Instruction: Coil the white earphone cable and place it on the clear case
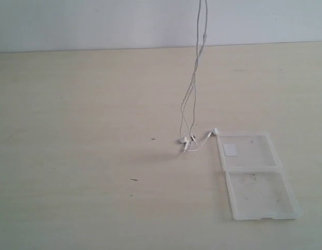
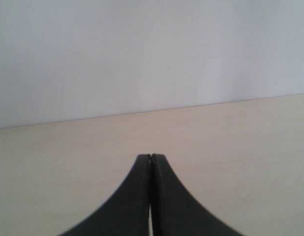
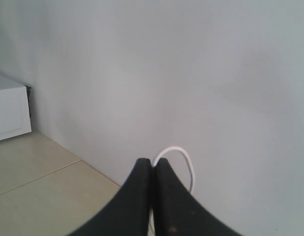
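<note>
Left gripper (image 2: 151, 158) jaws pressed together, nothing seen held. White earphone cable (image 1: 194, 83) hangs from top centre, earbuds (image 1: 184, 140) touching table (image 1: 72, 156) just left of clear case (image 1: 260, 195) at lower right. Right gripper (image 3: 152, 162) clamped on the cable. Risk: thin wire slips out, or earbuds snag case rim and shove it. Wide bare tabletop at left.

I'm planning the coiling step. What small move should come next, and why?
Probably shift the right gripper, shut on the earphone cable, toward the clear case: the earbuds hang down just beside its edge, not over it.
</note>
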Controlling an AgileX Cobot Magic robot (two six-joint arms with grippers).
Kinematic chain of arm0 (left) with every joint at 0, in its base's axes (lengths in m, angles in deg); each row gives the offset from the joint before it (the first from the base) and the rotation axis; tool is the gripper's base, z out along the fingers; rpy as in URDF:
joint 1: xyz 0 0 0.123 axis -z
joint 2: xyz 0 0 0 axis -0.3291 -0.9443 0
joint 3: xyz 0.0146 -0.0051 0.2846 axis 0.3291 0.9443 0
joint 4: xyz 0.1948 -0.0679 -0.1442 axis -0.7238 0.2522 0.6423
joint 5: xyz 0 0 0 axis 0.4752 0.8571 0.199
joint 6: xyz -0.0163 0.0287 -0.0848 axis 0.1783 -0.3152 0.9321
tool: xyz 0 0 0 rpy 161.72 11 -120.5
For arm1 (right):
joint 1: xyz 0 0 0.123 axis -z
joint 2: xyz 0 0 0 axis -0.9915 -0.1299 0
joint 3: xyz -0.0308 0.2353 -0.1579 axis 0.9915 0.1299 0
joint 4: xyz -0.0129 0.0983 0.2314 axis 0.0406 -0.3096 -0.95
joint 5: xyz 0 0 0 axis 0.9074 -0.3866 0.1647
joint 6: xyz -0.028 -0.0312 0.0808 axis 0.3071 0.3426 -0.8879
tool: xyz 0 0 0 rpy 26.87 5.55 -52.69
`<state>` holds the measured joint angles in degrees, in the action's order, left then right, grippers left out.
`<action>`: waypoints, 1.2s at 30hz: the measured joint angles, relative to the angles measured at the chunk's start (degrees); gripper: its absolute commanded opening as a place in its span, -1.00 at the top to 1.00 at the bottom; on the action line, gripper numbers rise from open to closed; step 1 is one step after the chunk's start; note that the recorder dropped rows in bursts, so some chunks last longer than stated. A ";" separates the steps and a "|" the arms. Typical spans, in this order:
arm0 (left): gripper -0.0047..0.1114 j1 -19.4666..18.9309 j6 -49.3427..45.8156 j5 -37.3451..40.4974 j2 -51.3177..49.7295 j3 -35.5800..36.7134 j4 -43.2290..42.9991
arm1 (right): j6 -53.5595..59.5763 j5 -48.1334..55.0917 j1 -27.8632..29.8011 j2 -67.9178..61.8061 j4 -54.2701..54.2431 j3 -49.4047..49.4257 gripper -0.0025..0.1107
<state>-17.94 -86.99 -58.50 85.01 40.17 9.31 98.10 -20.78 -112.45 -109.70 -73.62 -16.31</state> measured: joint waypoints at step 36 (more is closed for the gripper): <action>0.92 0.00 34.93 -20.67 -0.29 0.23 -9.18 | 0.66 1.39 0.00 -0.29 0.00 0.00 0.96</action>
<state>-17.94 -52.06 -79.17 84.72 40.40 0.14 98.76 -19.39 -112.45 -109.99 -73.62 -16.31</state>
